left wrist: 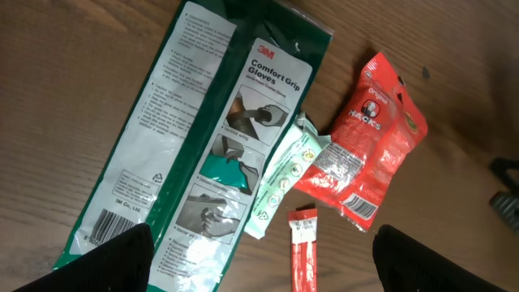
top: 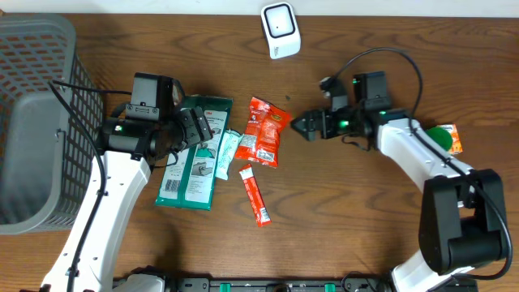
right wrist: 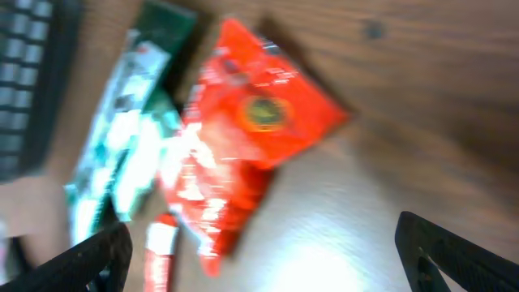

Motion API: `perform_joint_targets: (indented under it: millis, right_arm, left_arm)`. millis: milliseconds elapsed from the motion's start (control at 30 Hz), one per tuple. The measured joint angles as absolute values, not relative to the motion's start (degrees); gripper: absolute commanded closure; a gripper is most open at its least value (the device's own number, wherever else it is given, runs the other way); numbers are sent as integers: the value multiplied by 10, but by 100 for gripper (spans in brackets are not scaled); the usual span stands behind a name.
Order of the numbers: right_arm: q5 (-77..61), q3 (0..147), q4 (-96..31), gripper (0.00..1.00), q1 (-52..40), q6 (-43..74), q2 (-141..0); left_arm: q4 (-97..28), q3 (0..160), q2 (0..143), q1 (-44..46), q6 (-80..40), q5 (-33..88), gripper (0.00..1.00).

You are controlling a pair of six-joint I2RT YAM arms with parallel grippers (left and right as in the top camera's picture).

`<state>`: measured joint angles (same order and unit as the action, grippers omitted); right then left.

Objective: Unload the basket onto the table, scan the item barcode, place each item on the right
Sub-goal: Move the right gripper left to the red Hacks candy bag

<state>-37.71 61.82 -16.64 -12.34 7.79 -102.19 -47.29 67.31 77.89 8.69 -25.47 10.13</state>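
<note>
Fingers (left wrist: pixel 113 259) spread wide on left gripper (top: pixel 190 126) and right gripper (top: pixel 302 125), pinching nothing. Red bag (top: pixel 266 130) flat on table (top: pixel 349 219) between them, touching sachet (top: pixel 228 150).

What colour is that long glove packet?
The glove packet is dark green with white panels; the left wrist view shows it best.

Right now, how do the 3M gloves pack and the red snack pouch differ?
The 3M Comfort Grip Gloves pack is green and white, long and flat; the red snack pouch is shorter and crinkled. The gloves pack shows a clear barcode at one end; so does the pouch. Both lie ungripped on the wooden table.
</note>
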Motion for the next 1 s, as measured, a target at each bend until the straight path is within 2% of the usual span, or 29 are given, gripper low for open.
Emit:
perform_joint_targets:
  millis: [300, 567, 767, 800, 833, 867, 900, 933, 967, 1000]
  right_arm:
    - [-346, 618, -142, 1, -168, 186, -1022]
    - [-323, 618, -141, 1, -169, 218, -1022]
    - [-321, 618, -147, 1, -169, 237, -1022]
    - [-321, 618, -149, 3, -169, 238, -1022]
    - [-321, 618, -150, 4, -168, 238, -1022]
    - [-322, 618, -152, 6, -168, 239, -1022]
    - [-326, 618, -152, 7, -166, 237, -1022]
    - [-329, 618, -152, 7, -164, 237, -1022]
    - [-333, 618, -152, 8, -161, 237, -1022]
    - [-341, 618, -152, 9, -156, 237, -1022]
  left_arm:
    - [-473, 673, 779, 87, -255, 101, 13]
    - [-379, 673, 779, 87, -255, 102, 13]
    - [-377, 673, 779, 87, -257, 102, 13]
    - [-380, 673, 779, 87, -257, 102, 20]
    - [-384, 673, 779, 87, -257, 102, 35]
    - [-387, 673, 779, 87, -256, 102, 59]
    - [-386, 673, 779, 89, -260, 102, 75]
    - [-385, 673, 779, 91, -261, 102, 87]
    - [-386, 673, 780, 96, -261, 102, 92]
    - [-386, 673, 783, 105, -261, 103, 93]
